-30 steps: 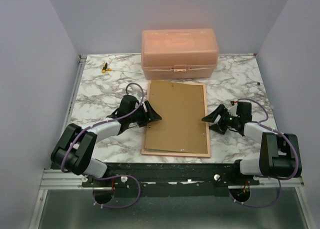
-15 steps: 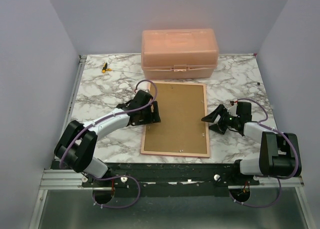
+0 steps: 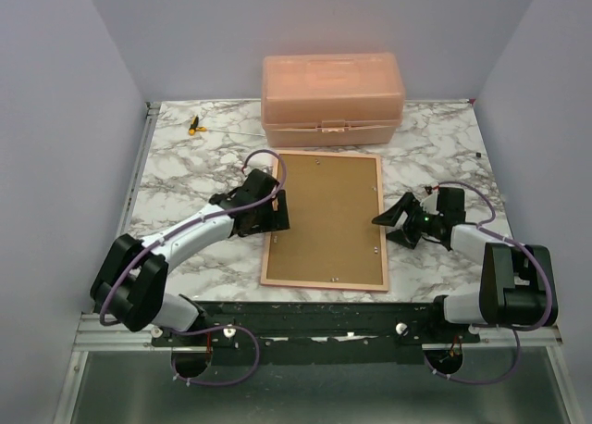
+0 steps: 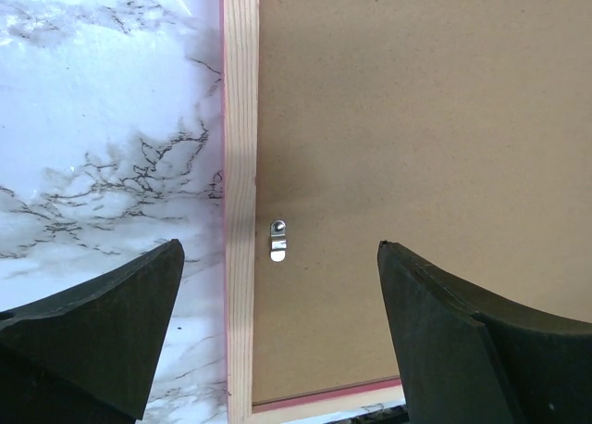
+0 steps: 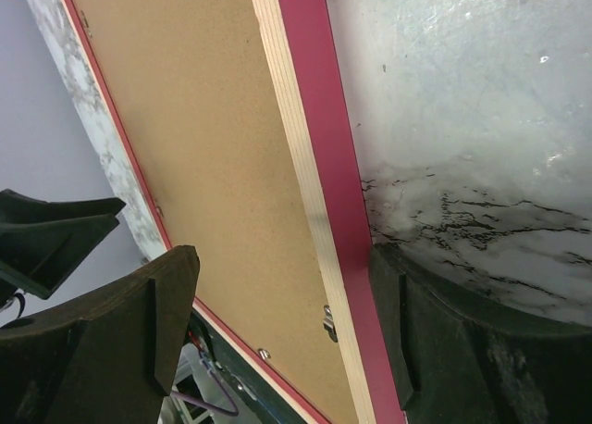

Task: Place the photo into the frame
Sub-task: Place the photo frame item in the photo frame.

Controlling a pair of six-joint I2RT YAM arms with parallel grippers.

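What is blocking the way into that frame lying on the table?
The brown backing board fills the back of the frame, covering the opening. A small metal clip sits on the board's edge beside the wooden border. Both arms' jaws are open and hold nothing.

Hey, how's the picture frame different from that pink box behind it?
The frame lies flat and thin, its brown backing board facing up; the box stands tall with its lid shut. The frame has a wooden border with a pinkish-red edge; the box is translucent salmon plastic. The frame sits mid-table; the box sits at the far edge. Both are rectangular, pinkish, and rest on the marble table.
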